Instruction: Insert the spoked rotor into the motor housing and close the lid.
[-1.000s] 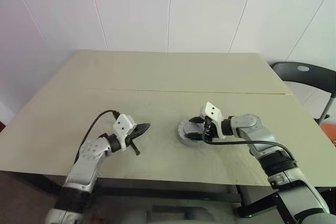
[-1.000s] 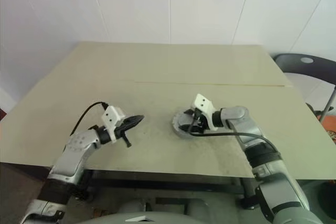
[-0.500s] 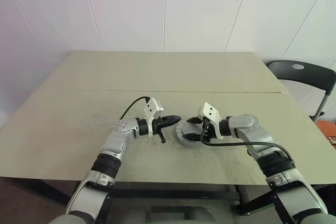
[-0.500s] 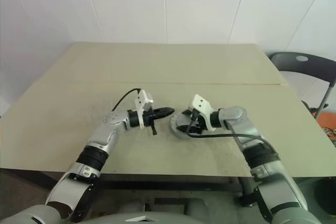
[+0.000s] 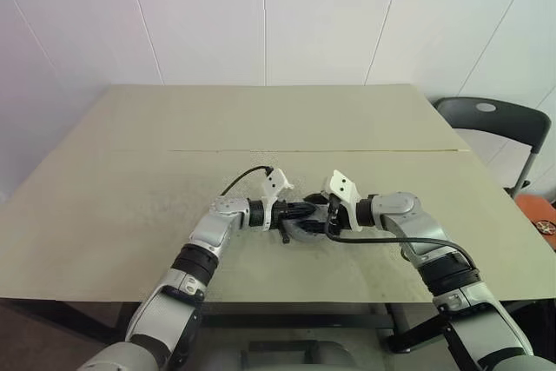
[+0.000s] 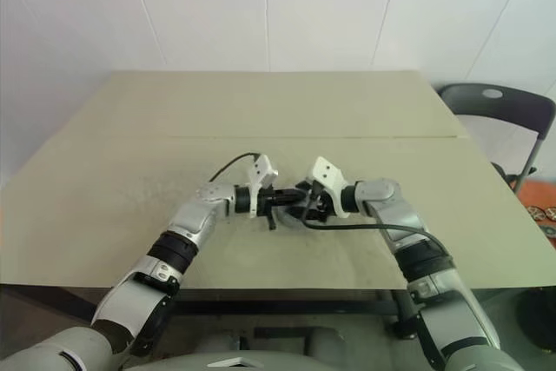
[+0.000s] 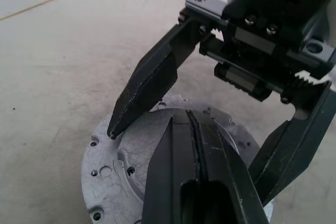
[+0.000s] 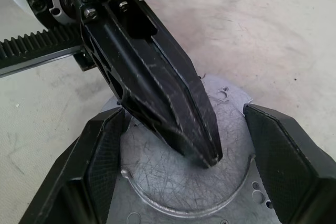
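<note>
A round silver-grey disc with screw holes along its rim, the lid (image 7: pixel 118 158), lies flat on the table near the front edge. My right gripper (image 5: pixel 314 220) reaches it from the right, and its fingers (image 8: pixel 100 156) are set wide against opposite sides of the disc. My left gripper (image 7: pixel 181 116) comes in from the left. It is shut with nothing in it, and its tips hang just over the lid's (image 8: pixel 168 179) middle, between the right gripper's fingers. The motor housing's copper windings are hidden. The spoked rotor is out of view.
The beige table (image 5: pixel 130 171) runs back to a white panelled wall, with a seam across its middle. A black chair (image 5: pixel 486 115) stands off its far right corner.
My left arm swung to the right across the table, and its shut fingers now sit over the disc. The right gripper stayed at the disc. The camera view shifted.
</note>
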